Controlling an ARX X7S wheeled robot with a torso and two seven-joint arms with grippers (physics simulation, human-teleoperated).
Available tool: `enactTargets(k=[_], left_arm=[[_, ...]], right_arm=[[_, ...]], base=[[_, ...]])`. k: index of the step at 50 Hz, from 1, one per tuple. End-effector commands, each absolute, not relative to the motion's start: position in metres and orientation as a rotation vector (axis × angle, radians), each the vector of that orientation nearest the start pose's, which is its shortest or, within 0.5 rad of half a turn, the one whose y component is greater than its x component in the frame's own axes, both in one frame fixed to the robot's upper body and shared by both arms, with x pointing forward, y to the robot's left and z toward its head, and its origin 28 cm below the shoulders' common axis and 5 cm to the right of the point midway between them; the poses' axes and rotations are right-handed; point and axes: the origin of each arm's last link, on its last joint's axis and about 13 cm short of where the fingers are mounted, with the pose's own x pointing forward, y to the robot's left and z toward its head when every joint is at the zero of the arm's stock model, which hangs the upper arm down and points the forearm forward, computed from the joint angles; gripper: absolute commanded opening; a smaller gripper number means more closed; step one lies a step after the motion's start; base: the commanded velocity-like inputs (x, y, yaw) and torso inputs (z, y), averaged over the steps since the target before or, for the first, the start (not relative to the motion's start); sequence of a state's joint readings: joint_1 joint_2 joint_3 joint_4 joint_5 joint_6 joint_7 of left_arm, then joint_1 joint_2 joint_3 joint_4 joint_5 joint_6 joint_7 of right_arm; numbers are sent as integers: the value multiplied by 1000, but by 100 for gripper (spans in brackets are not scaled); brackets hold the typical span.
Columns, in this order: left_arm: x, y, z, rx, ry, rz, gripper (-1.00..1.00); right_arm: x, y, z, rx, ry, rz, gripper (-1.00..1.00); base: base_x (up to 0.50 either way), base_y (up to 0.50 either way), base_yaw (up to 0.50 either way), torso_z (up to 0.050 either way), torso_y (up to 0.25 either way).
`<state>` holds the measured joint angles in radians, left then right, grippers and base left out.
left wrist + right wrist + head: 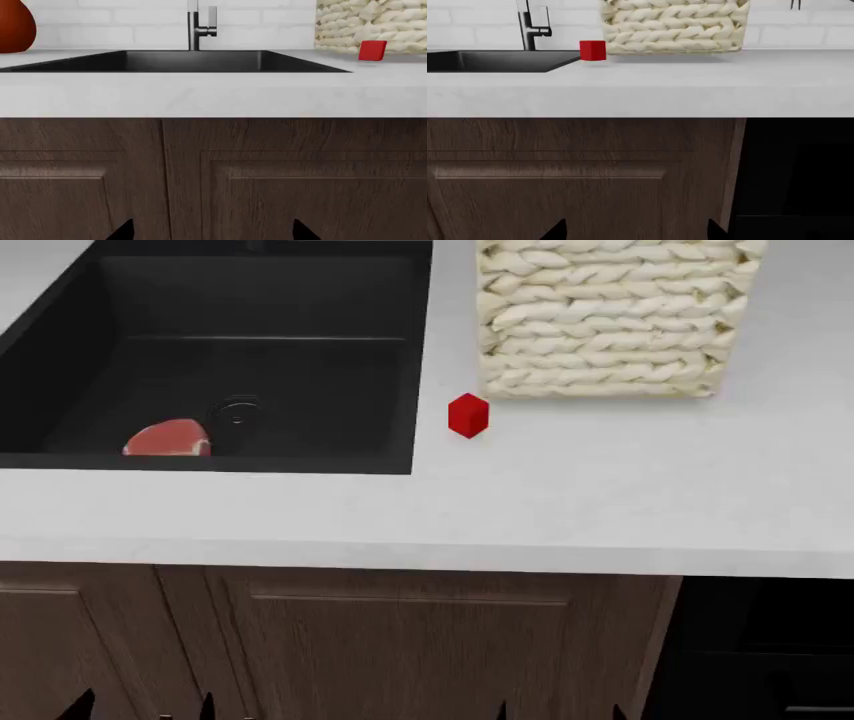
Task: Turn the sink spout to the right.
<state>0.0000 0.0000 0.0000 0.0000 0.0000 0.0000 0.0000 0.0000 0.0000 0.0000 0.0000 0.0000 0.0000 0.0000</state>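
Note:
The sink spout [193,30] is a slim dark metal pipe rising behind the sink [200,61], with a small lever handle [211,22] on its side. It also shows in the right wrist view [528,25], but the head view cuts it off. The sink [320,370] is a deep black basin with a round drain [238,412]. My left gripper [212,234] and right gripper [635,233] are both open and empty. They hang low in front of the dark wood cabinet doors, below the counter and far from the spout. Only their dark fingertips show [207,708].
A pinkish-red rounded item [168,439] lies in the basin near the drain. A red cube [469,415] stands on the white counter [534,510] right of the sink, before a woven basket [614,315]. A red-brown vase [13,25] stands left. A dark opening [767,640] lies right of the cabinets.

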Motion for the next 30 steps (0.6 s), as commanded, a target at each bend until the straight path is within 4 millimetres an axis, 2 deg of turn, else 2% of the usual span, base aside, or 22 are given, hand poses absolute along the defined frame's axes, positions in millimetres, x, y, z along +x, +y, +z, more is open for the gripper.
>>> enactTargets(k=[1, 5, 22, 30], left_arm=[[209, 206, 14, 0, 0, 0, 100], [210, 204, 13, 54, -20, -10, 100], [206, 205, 15, -15, -55, -89, 100], [205, 204, 16, -16, -54, -119, 100]], right_arm=[[210, -96, 13, 0, 0, 0, 100], [210, -97, 11, -26, -3, -17, 100], [210, -98, 12, -51, -23, -34, 100], [210, -98, 14, -54, -30, -35, 100]], base=[[0, 0, 0, 0, 0], [0, 0, 0, 0, 0], [0, 0, 0, 0, 0], [0, 0, 0, 44, 0]])
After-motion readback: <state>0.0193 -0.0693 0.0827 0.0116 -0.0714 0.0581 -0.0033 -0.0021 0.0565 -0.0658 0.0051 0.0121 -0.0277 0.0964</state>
